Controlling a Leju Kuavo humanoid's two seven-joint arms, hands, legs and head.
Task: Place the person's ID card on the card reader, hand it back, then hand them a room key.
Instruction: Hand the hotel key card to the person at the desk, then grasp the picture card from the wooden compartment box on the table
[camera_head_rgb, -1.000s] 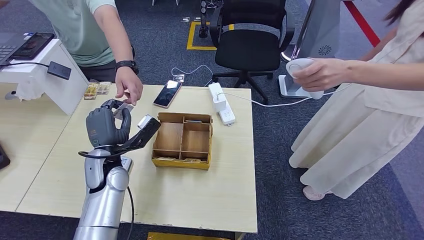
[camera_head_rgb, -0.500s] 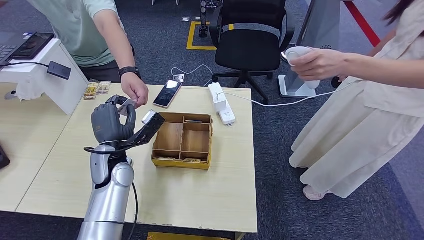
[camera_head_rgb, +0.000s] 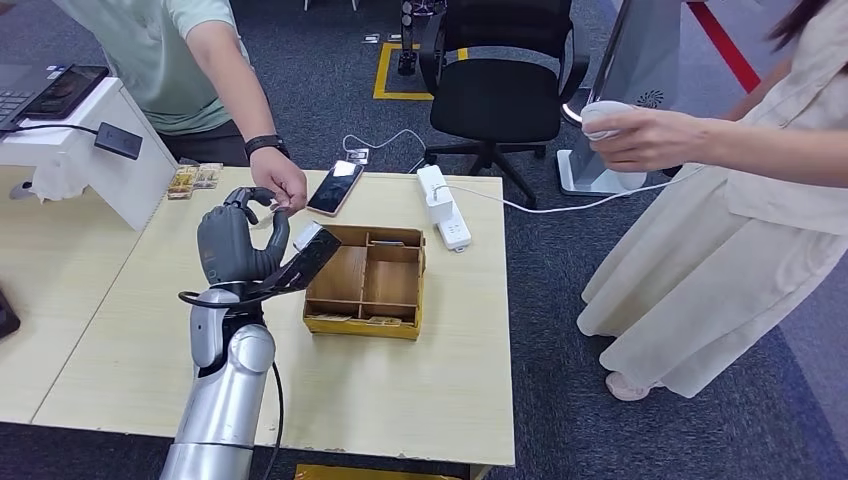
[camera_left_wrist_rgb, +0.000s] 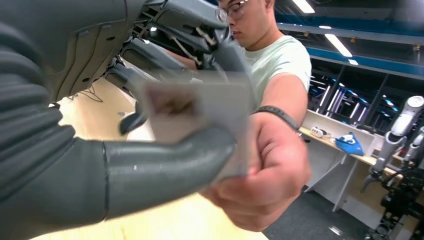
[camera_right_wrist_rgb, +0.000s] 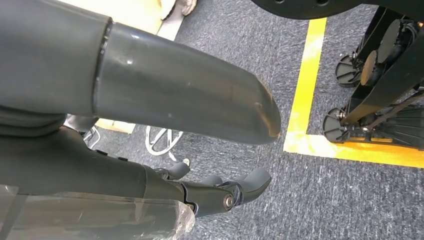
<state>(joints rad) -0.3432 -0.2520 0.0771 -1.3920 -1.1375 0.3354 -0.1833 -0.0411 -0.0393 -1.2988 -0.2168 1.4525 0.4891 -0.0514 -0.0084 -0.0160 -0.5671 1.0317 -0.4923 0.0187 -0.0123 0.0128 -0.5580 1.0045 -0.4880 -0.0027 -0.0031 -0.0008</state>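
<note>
Gripping a pale card (camera_left_wrist_rgb: 200, 112) between its thick grey thumb and dark fingers, the left hand (camera_head_rgb: 236, 243) was raised above the light wooden table (camera_head_rgb: 130, 330), just beside the wooden compartment box (camera_head_rgb: 366, 281). In the left wrist view the card appeared blurred, with a darker patch near one corner; which card it was could not be told. A person's hand (camera_head_rgb: 279, 186), in a green short-sleeved shirt with a dark band at the wrist, met the robot's fingertips from the far side of the table; in the left wrist view that hand (camera_left_wrist_rgb: 265, 175) was closed on the card's outer edge, so that both hands held it together.

The right hand (camera_right_wrist_rgb: 215, 192) hung beside the body above grey carpet crossed by a yellow floor line (camera_right_wrist_rgb: 305, 95); its fingers were loosely apart and nothing lay between them.

Behind the box lay a smartphone (camera_head_rgb: 335, 186) and a white power strip (camera_head_rgb: 442, 206) with a cable running off the table. A white stand (camera_head_rgb: 95, 150) at the far left carried a small dark card reader (camera_head_rgb: 118, 141). A second person in a beige top and wide trousers held a white device (camera_head_rgb: 605, 118) at the right, near a black office chair (camera_head_rgb: 498, 80).
</note>
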